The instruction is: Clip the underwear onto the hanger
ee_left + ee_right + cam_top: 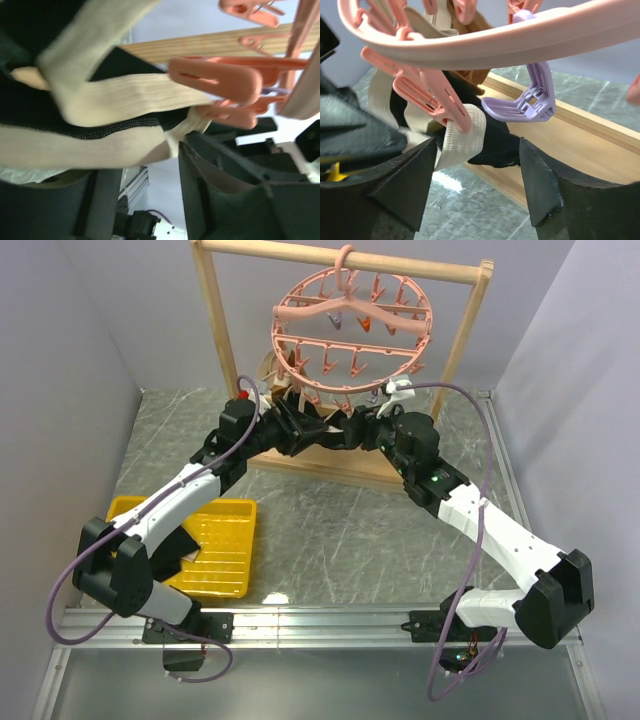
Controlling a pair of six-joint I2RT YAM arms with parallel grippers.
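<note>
The underwear hangs under the near rim of the hanger, toward twelve o'clock on the counter, between the two arms that meet there. The right wrist view shows a pink peg biting down on the folded tan waistband, with the black cloth sagging below it. A lilac peg dangles free just at its three o'clock.

The right claw is released, its jaws standing wide on either side of the clipped waistband without pressing on it. The left claw also has its jaws apart. The waistband lies across their tips, and it does not look pinched.

The garment is light, soft and limp, so it likely sags and twists wherever it is unsupported. The ribbed elastic band is its thickest and firmest part, and that makes it the sensible place to take hold. A second hold would best go along the band toward the nine o'clock side, stretched flat so that a peg meets one layer. The pegs swing freely on the ring, so any push may tilt the hanger on the wooden frame.
</note>
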